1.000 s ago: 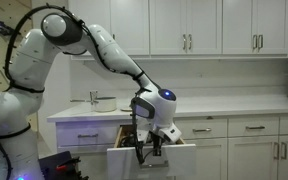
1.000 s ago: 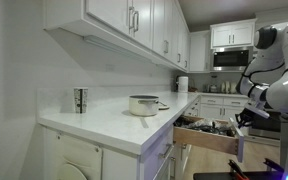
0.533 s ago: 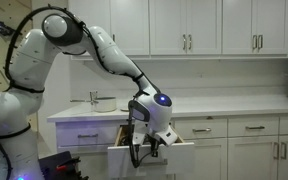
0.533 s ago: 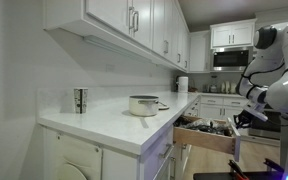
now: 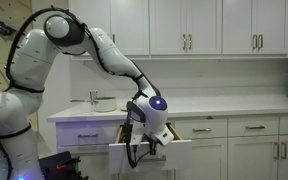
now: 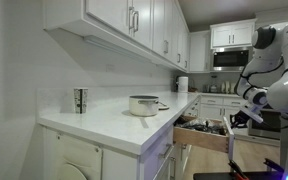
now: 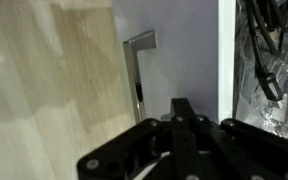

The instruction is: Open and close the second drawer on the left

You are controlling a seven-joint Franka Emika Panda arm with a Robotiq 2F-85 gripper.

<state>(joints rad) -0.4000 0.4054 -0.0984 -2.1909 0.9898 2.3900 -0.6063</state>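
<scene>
The second drawer [image 5: 182, 152] stands pulled out from the lower cabinets; in an exterior view its wooden side [image 6: 199, 139] shows, with dark cables inside. My gripper [image 5: 152, 144] is at the drawer's white front, also seen from the side [image 6: 236, 118]. In the wrist view the gripper [image 7: 184, 104] is shut and holds nothing, its tips against the recessed front panel [image 7: 179, 45], just right of the silver bar handle [image 7: 137, 65]. The drawer's contents [image 7: 269, 70] show beyond the front's top edge.
A purple-tinted drawer front [image 5: 84, 133] lies left of the open drawer, and closed drawers [image 5: 252, 127] to its right. A pot [image 6: 143, 105] and a cup [image 6: 80, 99] sit on the white counter. Wooden floor [image 7: 44, 90] lies below.
My gripper and the drawer front have moved inward toward the cabinet; the drawer sticks out less than one second ago.
</scene>
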